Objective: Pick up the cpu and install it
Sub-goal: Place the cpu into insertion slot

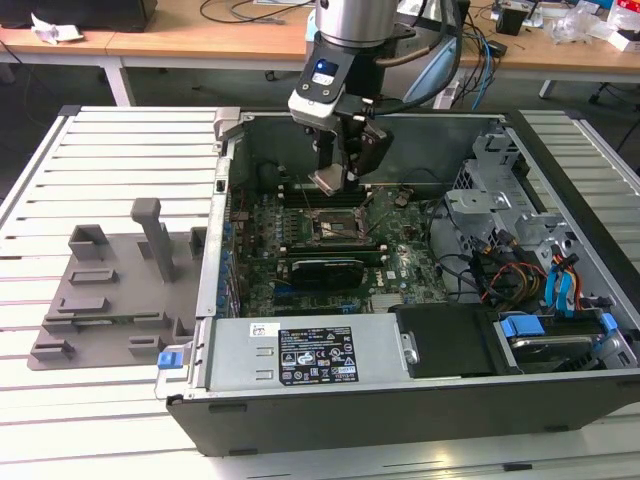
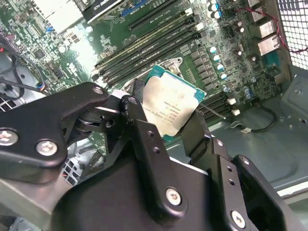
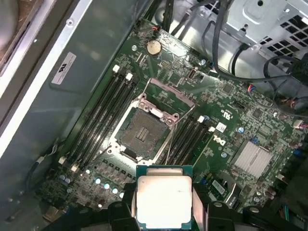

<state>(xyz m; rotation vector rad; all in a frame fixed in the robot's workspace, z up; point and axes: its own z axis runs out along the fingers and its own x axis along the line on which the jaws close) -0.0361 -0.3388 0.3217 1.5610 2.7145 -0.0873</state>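
Here, the jaws are grasping the cpu [image 3: 163, 199] by two opposite edges, holding it above the motherboard [image 3: 231, 125], near the open socket [image 3: 144, 132]. Seating it well is probably calling for keeping it level, corners squared to the socket, and no pressing.

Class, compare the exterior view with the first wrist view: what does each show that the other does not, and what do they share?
Exterior view alone of the two: the grey tray with posts, beside the case. First wrist view alone: the coin cell and a white sticker on the case wall. Both: the gripper holding the cpu clear of the open socket.
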